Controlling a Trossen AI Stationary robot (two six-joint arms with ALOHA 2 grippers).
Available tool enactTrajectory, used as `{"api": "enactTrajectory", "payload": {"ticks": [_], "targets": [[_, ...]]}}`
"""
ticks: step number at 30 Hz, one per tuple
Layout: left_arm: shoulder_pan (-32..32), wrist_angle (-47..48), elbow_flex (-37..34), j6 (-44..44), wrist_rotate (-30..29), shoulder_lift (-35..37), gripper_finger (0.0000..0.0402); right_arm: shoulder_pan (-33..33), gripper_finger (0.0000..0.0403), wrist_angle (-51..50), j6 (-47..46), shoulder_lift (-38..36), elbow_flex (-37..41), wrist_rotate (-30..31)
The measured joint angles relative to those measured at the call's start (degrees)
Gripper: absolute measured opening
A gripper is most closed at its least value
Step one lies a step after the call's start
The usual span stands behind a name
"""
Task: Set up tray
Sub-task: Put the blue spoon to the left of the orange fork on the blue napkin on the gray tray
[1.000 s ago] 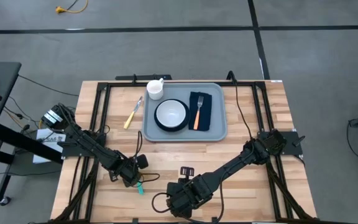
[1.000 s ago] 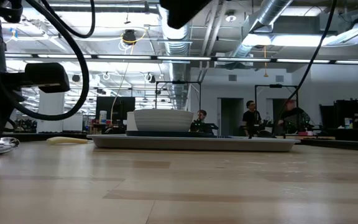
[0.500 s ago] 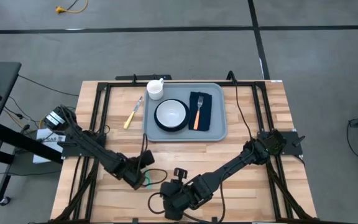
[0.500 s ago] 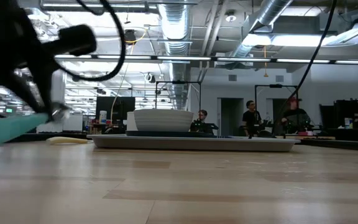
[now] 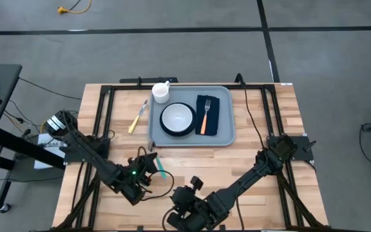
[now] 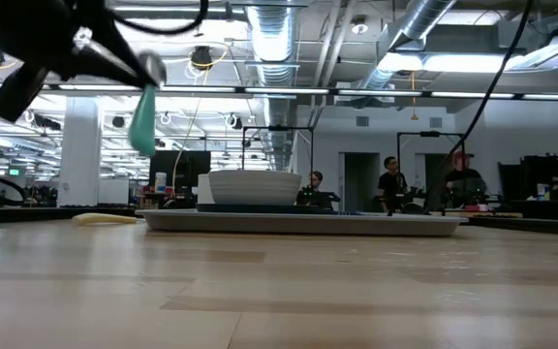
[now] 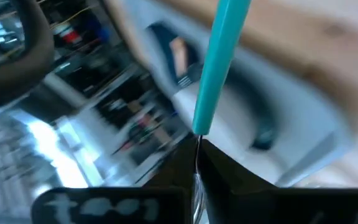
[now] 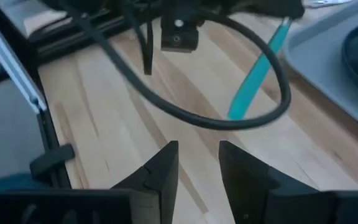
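The grey-blue tray lies at the table's far middle and carries a plate with a white bowl and a dark napkin with an orange-handled fork. A white cup stands at the tray's far left corner. A yellow-handled knife lies on the wood left of the tray. My left gripper is shut on a teal-handled utensil, just short of the tray's near left corner. My right gripper is open above bare wood by the near edge and touches nothing. My left gripper pinches the utensil at its thin metal part, just behind the teal handle; the metal end shows beyond the fingers. The handle sticks out past the fingertips. In the low view the utensil is lifted well clear of the table, handle slanting downward.
Black frame rails run along the table's left and right sides. A loose black cable loops over the wood between the two grippers. Bare wood lies between the tray's near rim and the grippers. People stand in the room far beyond the table.
My left gripper has risen from table height and moved toward the far edge and the tray. It has carried the teal-handled utensil up off the wood, and the handle has swung from low beside the table to hanging high in the low view.
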State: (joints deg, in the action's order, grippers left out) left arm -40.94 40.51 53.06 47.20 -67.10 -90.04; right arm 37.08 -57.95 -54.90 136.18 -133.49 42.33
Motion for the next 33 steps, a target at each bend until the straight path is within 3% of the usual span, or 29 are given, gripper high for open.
{"api": "enactTrajectory", "payload": {"ticks": [5, 12, 17, 21, 23, 28, 33], "targets": [[-2.46, -0.15, 0.03, 2.81, -10.74, 0.04, 0.0000, 0.71, 0.0109, -1.22, -5.46, 0.00, 0.00, 1.16], [-7.32, -0.15, 0.04, 3.30, -21.41, 0.07, 0.0000, 0.84, 0.0109, -4.50, -9.57, 0.00, 0.00, 2.97], [-10.90, -0.95, 0.07, 3.04, -22.90, 0.09, 0.0000, 1.16, 0.0109, -9.74, -9.64, 0.02, 0.00, 8.68], [-13.03, -4.33, 0.09, 3.56, -22.94, 0.09, 0.0000, 0.70, 0.0109, -11.45, -7.94, 0.00, 0.00, 9.41], [-13.82, -5.96, 0.09, 4.19, -22.96, 0.09, 0.0000, 0.02, 0.0109, -10.71, -6.30, 0.00, 0.00, 7.44], [-14.70, -7.10, 0.09, 4.61, -22.96, 0.09, 0.0000, -3.17, 0.0109, -0.57, 3.65, 0.02, 0.00, -5.04], [-14.69, -7.17, 0.09, 4.61, -22.96, 0.02, 0.0000, -5.98, 0.0111, 4.95, 9.88, 0.07, -1.26, -8.70]]}}
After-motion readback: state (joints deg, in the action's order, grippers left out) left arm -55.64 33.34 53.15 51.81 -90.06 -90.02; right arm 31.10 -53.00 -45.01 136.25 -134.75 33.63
